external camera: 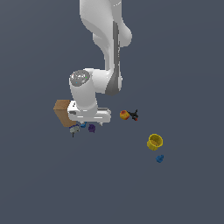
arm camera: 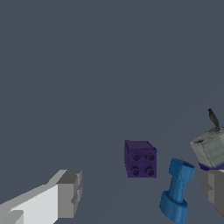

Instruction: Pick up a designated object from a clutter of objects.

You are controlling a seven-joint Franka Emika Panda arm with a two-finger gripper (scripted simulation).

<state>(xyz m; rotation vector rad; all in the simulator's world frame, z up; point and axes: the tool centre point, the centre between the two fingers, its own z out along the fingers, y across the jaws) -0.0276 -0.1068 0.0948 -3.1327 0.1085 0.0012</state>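
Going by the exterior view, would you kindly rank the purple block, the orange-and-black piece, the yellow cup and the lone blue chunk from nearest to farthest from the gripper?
1. Purple block: just below the gripper.
2. Orange-and-black piece: toward the exterior view's right.
3. Yellow cup: farther right and lower.
4. Blue chunk: just beyond the cup, farthest.

Studded block [arm camera: 140,159] lies between the fingers [arm camera: 69,194], just beside the dumbbell piece [arm camera: 177,196]. Box [external camera: 62,111] sits at the exterior view's left; cup [external camera: 155,141] well apart rightward.
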